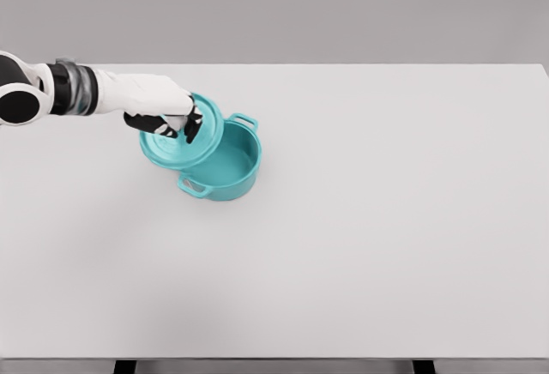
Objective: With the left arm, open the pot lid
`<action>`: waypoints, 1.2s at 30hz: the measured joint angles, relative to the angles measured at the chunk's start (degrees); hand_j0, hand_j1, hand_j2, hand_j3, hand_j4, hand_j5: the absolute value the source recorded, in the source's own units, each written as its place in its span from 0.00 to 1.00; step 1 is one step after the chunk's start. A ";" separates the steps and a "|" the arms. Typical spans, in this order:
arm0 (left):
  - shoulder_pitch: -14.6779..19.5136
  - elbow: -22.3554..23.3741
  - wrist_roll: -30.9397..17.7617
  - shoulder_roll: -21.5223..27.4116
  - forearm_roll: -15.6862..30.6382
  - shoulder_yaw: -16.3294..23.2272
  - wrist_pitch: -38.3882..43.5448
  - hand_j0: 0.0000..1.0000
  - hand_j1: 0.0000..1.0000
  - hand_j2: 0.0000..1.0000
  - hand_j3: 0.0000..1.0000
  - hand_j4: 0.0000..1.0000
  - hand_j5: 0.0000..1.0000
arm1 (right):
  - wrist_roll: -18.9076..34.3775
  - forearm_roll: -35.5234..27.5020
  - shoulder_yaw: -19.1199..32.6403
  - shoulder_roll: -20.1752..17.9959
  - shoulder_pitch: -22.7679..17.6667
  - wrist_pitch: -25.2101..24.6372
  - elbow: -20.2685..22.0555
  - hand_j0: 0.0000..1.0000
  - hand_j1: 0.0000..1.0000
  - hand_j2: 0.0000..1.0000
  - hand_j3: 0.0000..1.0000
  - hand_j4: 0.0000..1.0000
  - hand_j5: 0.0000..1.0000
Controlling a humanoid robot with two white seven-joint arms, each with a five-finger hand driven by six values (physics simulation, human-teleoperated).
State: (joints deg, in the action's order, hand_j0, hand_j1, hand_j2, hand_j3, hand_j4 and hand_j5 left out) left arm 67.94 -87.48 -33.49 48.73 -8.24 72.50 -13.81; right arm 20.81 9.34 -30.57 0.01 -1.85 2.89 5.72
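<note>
Lid (178, 141) hangs tilted, clamped in left hand (167, 117); a loosened grasp risks dropping it onto pot (225, 166).

One arm (51, 89) is seen, cased in smooth white shells with black at the rounded joint near the frame's edge. A ribbed grey metal cuff is fitted at the wrist. The left hand (159, 106) is covered white on its back, its fingers (194, 123) finished in black.
</note>
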 measured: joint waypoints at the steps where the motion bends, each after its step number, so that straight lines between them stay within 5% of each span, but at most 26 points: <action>1: -0.09 0.03 -0.01 0.90 -0.70 0.00 -0.17 0.36 0.36 0.36 0.36 0.36 0.36 | 0.00 0.00 0.00 0.00 0.00 0.00 0.00 1.00 1.00 1.00 1.00 1.00 1.00; 14: -3.24 1.80 -0.19 7.86 -9.57 0.15 -0.52 0.40 0.40 0.40 0.40 0.40 0.40 | 0.00 0.00 0.00 0.00 0.00 0.00 0.00 1.00 1.00 1.00 1.00 1.00 1.00; 15: -3.78 1.92 -0.22 7.91 -10.24 0.14 -0.52 0.44 0.44 0.44 0.44 0.44 0.44 | 0.00 0.00 0.00 0.00 0.00 0.00 0.00 1.00 1.00 1.00 1.00 1.00 1.00; 18: -4.57 2.11 -0.25 7.94 -11.32 0.11 -0.50 0.79 0.79 0.79 0.79 0.79 0.79 | 0.00 0.00 0.00 0.00 0.00 0.00 0.00 1.00 1.00 1.00 1.00 1.00 1.00; 23: -6.77 2.33 -0.21 7.99 -11.89 0.02 -0.40 0.99 0.99 0.99 0.99 0.99 0.99 | 0.00 0.00 0.00 0.00 0.00 0.00 0.00 1.00 1.00 1.00 1.00 1.00 1.00; 36: -7.12 4.16 0.00 8.47 -11.43 -0.81 -0.36 1.00 1.00 1.00 1.00 1.00 1.00 | 0.00 0.00 0.00 0.00 0.00 0.00 0.00 1.00 1.00 1.00 1.00 1.00 1.00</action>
State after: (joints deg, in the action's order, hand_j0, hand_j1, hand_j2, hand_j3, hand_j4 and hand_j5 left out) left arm 60.82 -83.32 -33.49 57.20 -19.67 71.69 -14.17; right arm 20.81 9.34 -30.57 0.01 -1.85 2.89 5.72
